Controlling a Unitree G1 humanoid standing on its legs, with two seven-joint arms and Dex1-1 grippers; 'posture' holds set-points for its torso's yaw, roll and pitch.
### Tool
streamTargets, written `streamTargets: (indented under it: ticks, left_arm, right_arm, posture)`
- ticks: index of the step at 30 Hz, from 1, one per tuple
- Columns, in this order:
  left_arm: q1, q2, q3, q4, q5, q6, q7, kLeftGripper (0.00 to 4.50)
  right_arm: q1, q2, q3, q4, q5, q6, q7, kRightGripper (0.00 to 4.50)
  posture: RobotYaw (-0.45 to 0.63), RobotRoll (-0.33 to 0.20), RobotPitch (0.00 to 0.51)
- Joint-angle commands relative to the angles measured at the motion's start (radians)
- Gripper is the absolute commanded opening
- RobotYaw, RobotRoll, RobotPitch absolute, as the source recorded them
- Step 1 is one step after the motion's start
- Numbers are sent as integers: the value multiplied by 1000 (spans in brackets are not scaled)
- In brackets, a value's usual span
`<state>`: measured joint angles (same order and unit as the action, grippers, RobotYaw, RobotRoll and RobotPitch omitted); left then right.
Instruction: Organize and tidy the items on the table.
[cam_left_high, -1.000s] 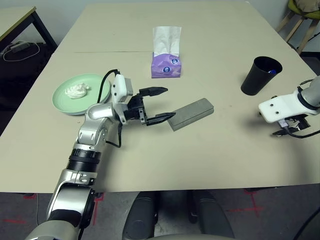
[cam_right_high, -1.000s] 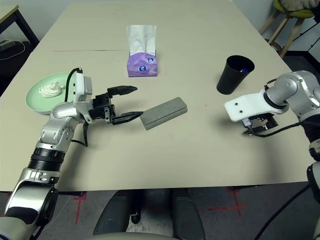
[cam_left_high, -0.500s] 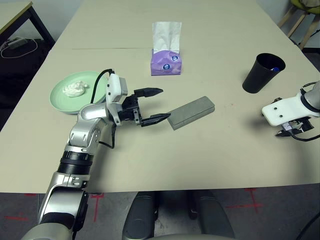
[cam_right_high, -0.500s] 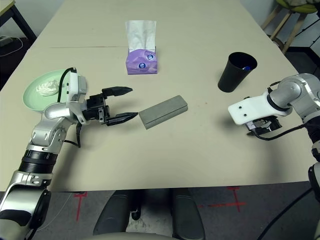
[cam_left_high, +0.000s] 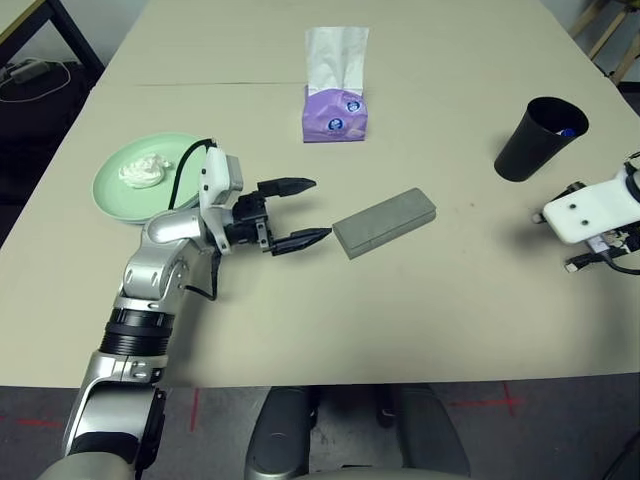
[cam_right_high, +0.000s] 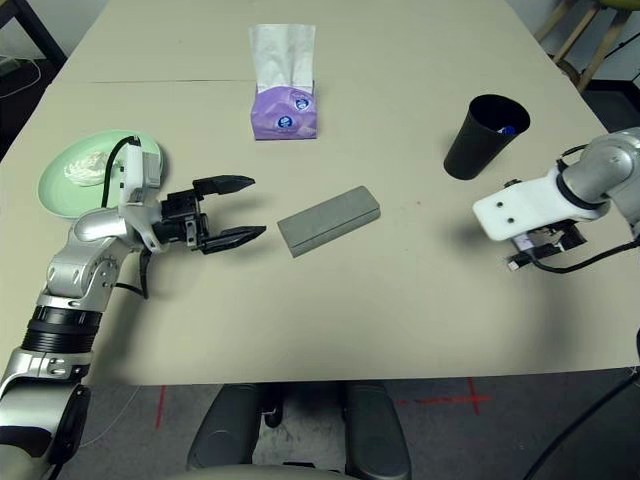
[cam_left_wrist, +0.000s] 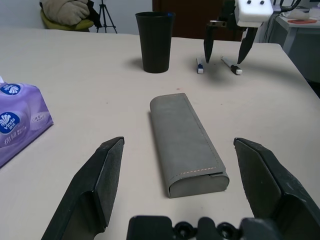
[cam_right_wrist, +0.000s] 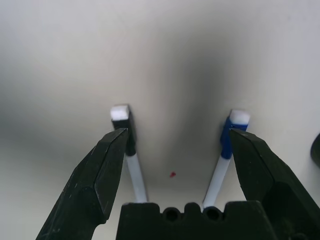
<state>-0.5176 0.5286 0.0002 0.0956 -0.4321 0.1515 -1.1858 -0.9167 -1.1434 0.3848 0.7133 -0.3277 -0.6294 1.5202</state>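
Glasses case (cam_left_high: 384, 221) lies just beyond the open left tool (cam_left_high: 303, 212).

My left arm reaches out from my left side, its silver forearm angled forward over the table and the wrist bent so that the left gripper (cam_left_high: 296, 213) points level, across toward my right. Its 2 black fingers (cam_left_wrist: 92, 187) are spread wide apart with nothing between them. My right arm comes in from the right edge, the white wrist housing tipped forward so that the right gripper (cam_left_wrist: 226, 54) points steeply down toward the tabletop, hanging above it. Its 2 black fingers (cam_right_wrist: 102, 172) are also spread wide, holding nothing. The 2 grippers are well apart from each other.
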Motion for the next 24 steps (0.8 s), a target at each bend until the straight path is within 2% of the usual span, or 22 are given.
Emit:
streamTargets:
  ticks: [1,11,18,24]
  left_arm:
    - [-4,8,3,17,0,-5,-7,4454]
    - [-17,16,10,45,6,-16,-5,4454]
    - [-21,20,14,52,8,-20,-3,4454]
    - [-25,17,14,56,14,-24,-1,4454]
  right_arm:
    - [21,-22,-14,9,14,-49,1,4500]
    - [104,-41,-19,-27,37,-111,-5,4500]
    - [95,-63,-5,-11,-2,-170,-20,4500]
    - [80,-42,4,15,-53,-205,-71,4500]
  posture:
    - [29,0,280]
    - [30,0,282]
    - [26,0,279]
    - [34,0,277]
